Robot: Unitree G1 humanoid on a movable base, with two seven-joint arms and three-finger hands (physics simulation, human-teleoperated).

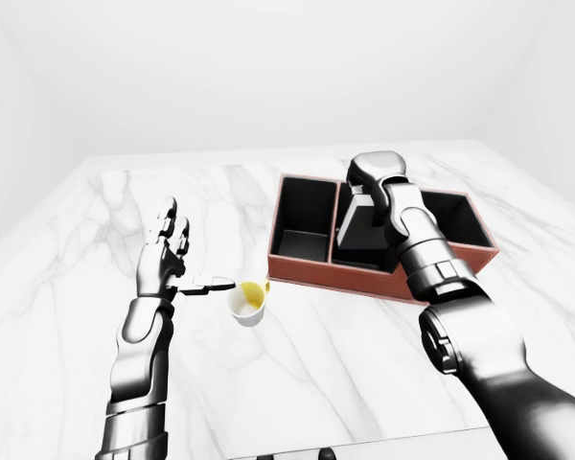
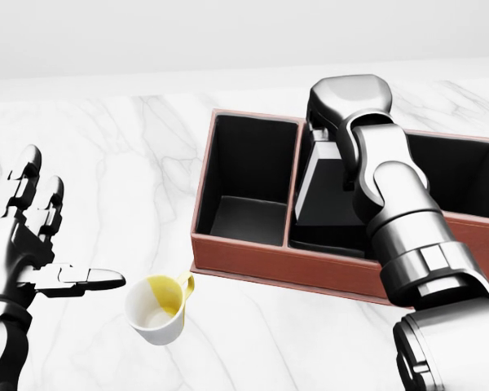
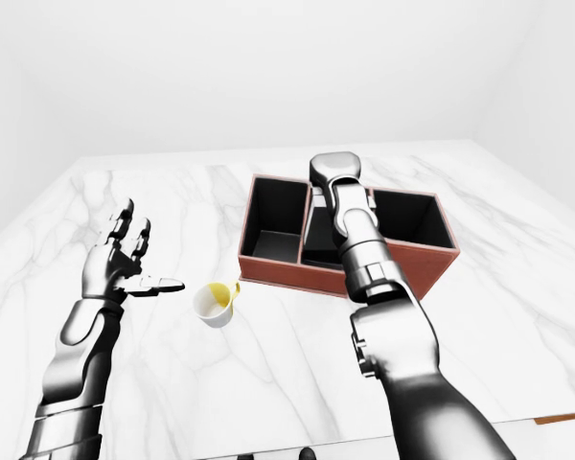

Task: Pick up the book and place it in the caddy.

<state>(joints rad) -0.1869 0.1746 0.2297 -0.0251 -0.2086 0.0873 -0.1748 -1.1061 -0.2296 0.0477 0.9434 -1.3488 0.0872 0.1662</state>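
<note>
The right hand (image 2: 342, 106) holds the book (image 2: 326, 191) tilted in the caddy (image 2: 253, 265) middle compartment — its grip unclear; it should release gently. The left hand (image 2: 28, 236) is spread.

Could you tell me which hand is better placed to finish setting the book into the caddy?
The right hand: it is over the caddy's middle compartment, on the dark book leaning inside. The left hand hangs open over the marble, left of the cup.

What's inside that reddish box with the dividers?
The caddy has a bare left section. Its middle one holds a dark tilted book under the right robot hand; the arm partly covers the right section.
</note>
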